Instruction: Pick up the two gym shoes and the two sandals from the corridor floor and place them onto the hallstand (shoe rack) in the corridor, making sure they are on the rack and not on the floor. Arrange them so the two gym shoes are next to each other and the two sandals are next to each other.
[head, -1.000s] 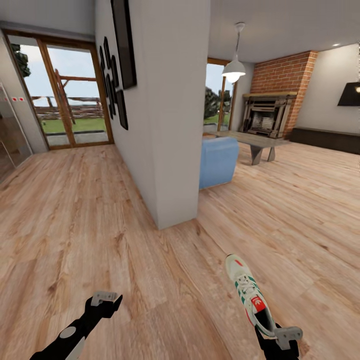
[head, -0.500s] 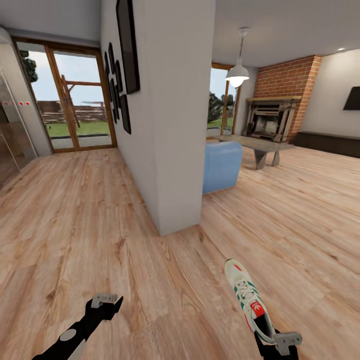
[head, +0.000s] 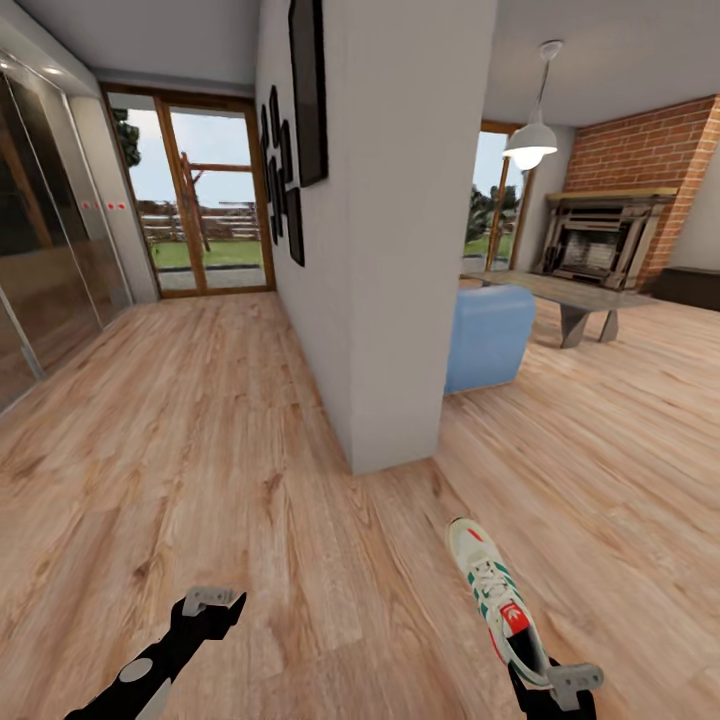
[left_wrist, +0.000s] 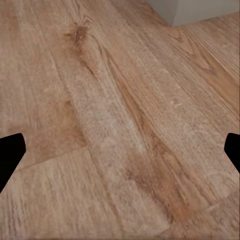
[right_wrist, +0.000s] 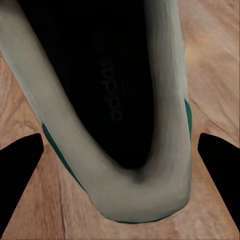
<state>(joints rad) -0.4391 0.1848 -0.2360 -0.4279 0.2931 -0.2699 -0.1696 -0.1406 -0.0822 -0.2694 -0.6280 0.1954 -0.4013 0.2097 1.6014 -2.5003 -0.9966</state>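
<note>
— White leather, green stripes: we carry one gym shoe (head: 497, 600) by its heel in our right gripper (head: 553, 680), toe pointing away over the corridor floor (head: 250, 480).
— Any writing?
— Our right wrist view reads "adidas" on the dark insole (right_wrist: 112, 102); our head view adds a red tongue label.
— And our left gripper (head: 210, 605)?
— Spread apart, grasping nothing, above bare planks.

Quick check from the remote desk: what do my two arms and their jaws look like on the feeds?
Both arms are black. The left arm has a pale grey round patch and panel. The left gripper and right gripper carry light grey tips. In the wrist views the jaws are plain black wedges.
</note>
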